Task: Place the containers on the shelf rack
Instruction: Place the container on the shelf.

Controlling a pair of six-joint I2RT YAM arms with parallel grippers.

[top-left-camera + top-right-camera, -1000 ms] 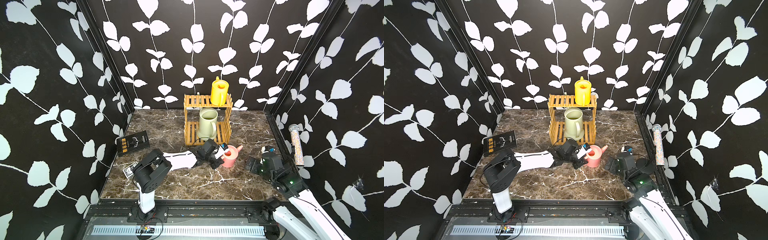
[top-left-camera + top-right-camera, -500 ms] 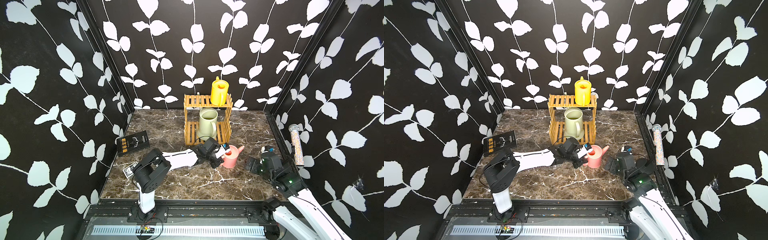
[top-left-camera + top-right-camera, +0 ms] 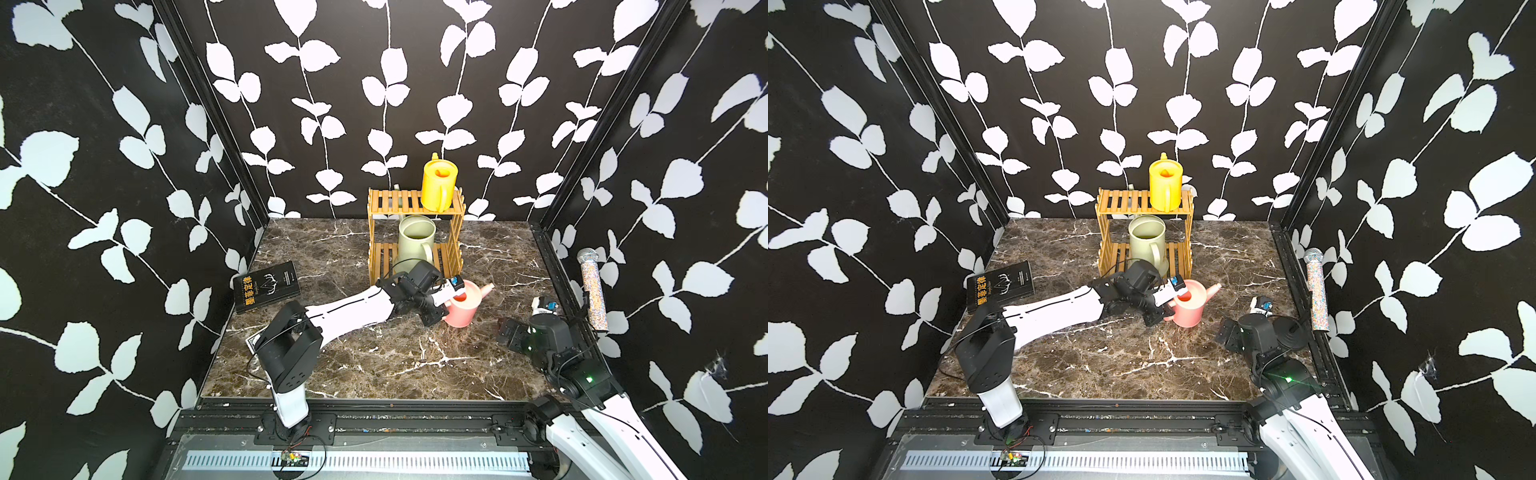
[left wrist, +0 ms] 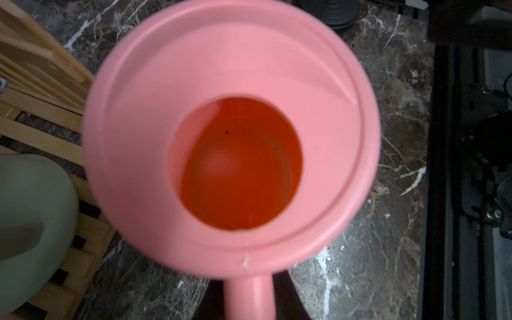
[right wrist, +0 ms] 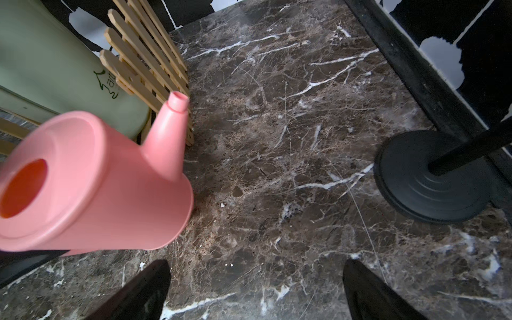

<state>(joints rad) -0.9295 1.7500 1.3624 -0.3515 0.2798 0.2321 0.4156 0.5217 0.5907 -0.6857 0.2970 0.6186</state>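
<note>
Seen in both top views from high at the open front, looking down and back over the marble table [image 3: 374, 365] to the shelf rack [image 3: 395, 201] at the rear wall; far off, nearly the same field, shifted slightly sideways. Seen from the left wrist very close, straight into the mouth of the pink can [image 4: 133, 144], blurred, perhaps from just above. Seen from the right wrist low over the tabletop, facing the rack's corner, sharing pink can, green can [image 5: 50, 61] and rack with the left wrist.
</note>
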